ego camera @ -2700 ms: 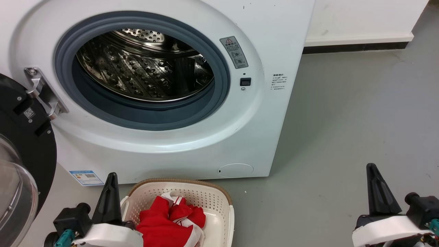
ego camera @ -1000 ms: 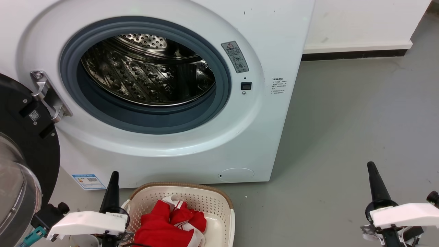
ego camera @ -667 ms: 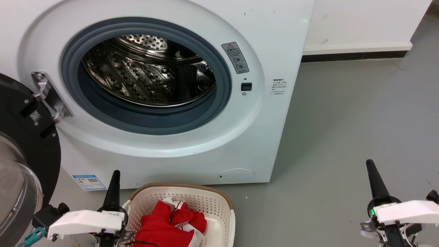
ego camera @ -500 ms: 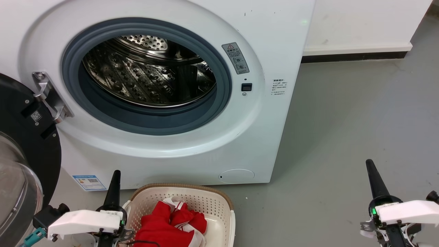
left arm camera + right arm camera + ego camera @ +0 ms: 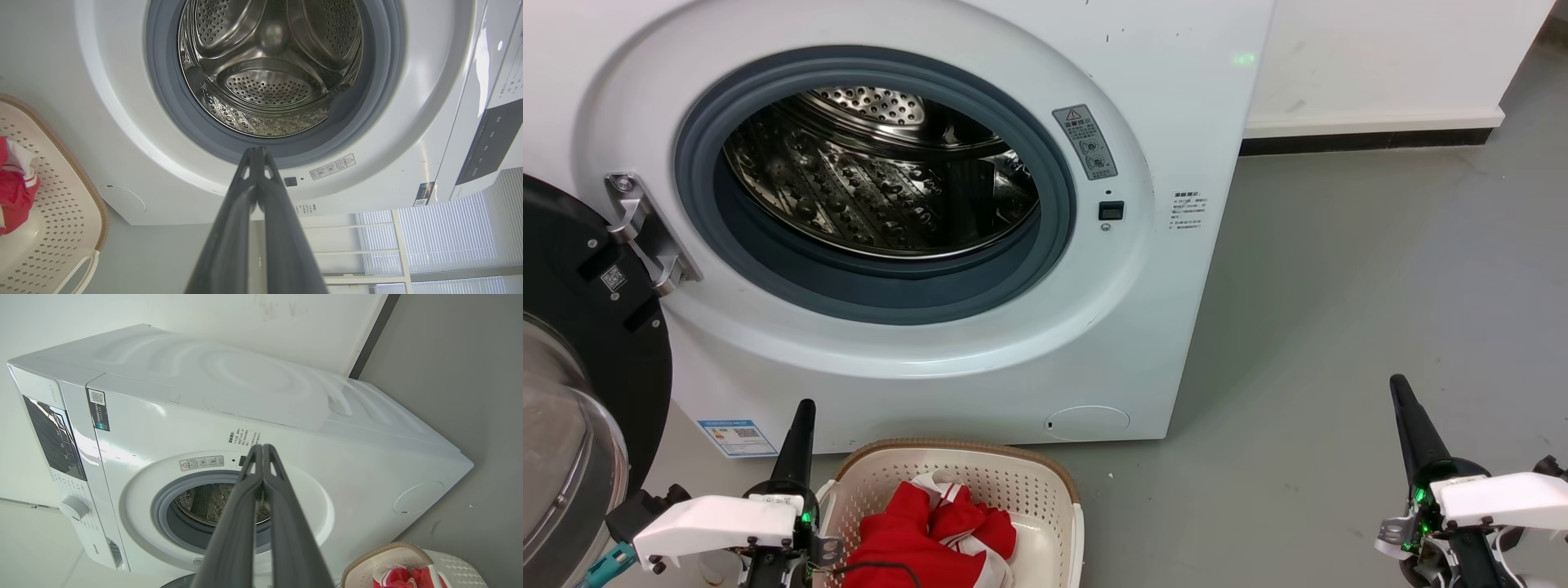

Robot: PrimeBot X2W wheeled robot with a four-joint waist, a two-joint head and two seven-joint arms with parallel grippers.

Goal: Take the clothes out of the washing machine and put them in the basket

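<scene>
The left pincer point(image 5: 803, 416) stands at the lower left of the head view, its two dark fingers pressed together into a single spike that points up toward the washing machine point(image 5: 1160, 122). It grips nothing. It sits just left of the basket point(image 5: 1045, 482), which stands on the grey floor point(image 5: 1339, 286) close against the foot of the machine. The clothes point(image 5: 915, 531) lie bunched inside the basket, red with white stripe trim. The right pincer point(image 5: 1403, 400) is at the lower right, well apart from the basket, over bare floor; its fingers also meet, with nothing between them. The machine's door point(image 5: 572, 327) hangs open at the left, and the perforated steel drum point(image 5: 874, 180) shows through the grey-rimmed porthole.

In the left wrist view the left pincer point(image 5: 257, 150) has its fingertips touching, aimed at the lower edge of the porthole. The drum's point(image 5: 269, 81) ribs and holes are in plain sight. At the left edge are the basket's wall point(image 5: 61, 196) and a fold of the red clothes point(image 5: 14, 192) inside it.

In the right wrist view the right pincer point(image 5: 261, 448) is likewise drawn together, tips meeting in front of the machine's point(image 5: 245, 388) white front. The basket's brown rim point(image 5: 384, 555) and the clothes point(image 5: 408, 577) within it show at the lower right corner.
</scene>
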